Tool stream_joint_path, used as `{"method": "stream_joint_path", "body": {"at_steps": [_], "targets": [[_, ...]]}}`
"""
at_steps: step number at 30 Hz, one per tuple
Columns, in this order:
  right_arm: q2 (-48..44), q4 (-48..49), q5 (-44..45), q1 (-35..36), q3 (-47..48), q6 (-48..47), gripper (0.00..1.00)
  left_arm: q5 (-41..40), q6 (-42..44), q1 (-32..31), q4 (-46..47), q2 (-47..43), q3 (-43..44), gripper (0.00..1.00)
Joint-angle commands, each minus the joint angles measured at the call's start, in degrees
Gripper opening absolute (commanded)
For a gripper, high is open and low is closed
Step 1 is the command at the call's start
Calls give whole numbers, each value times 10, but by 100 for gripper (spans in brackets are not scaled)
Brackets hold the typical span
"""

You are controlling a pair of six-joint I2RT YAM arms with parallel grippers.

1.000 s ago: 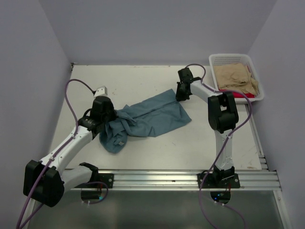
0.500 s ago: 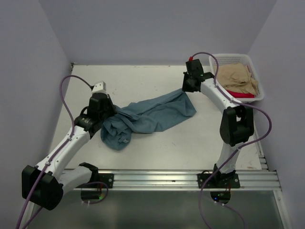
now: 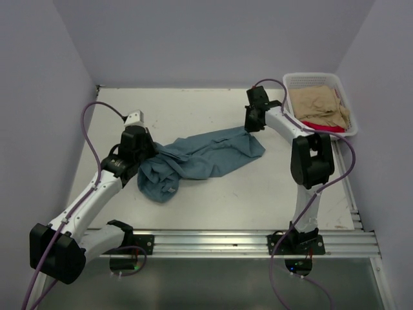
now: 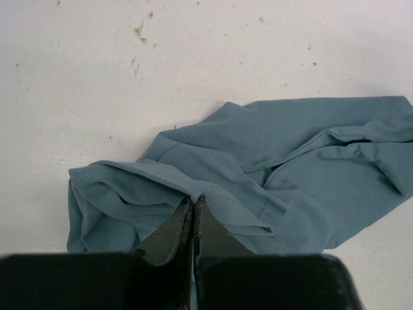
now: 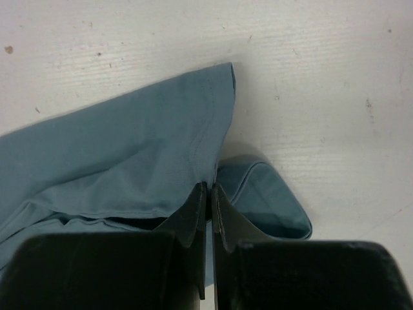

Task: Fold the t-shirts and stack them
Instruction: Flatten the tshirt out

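Teal-blue t-shirt (image 3: 206, 155) lies rumpled mid-worktop (image 3: 193, 103), stretched from 9 to 2 o'clock. One arm reaches low from 7 o'clock, the left claw (image 4: 193, 201) pinching a fold at the shirt's 9 o'clock end. The other arm's elbow stands high, the right claw (image 5: 209, 188) pinching the hem at 2 o'clock.

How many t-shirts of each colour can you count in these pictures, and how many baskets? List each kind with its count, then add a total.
teal-blue t-shirt: 1
tan t-shirt: 1
red t-shirt: 1
white basket: 1
Total: 4
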Motion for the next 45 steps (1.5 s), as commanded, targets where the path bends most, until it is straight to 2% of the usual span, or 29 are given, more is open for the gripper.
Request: {"method": "stream_joint_path", "body": {"at_steps": [1, 9, 15, 28, 37, 45], "targets": [[10, -5, -7, -3, 29, -3, 0, -11, 10, -1, 5, -7, 12, 0], [33, -3, -11, -2, 38, -3, 0, -8, 8, -1, 6, -5, 10, 0], [37, 0, -19, -2, 39, -2, 16, -8, 7, -1, 6, -5, 8, 0], [36, -4, -12, -3, 38, -2, 12, -4, 6, -1, 7, -5, 7, 0], [24, -9, -5, -2, 36, -7, 25, 1, 4, -1, 10, -4, 5, 0], [20, -10, -5, -2, 30, -4, 23, 1, 3, -1, 9, -6, 3, 0]]}}
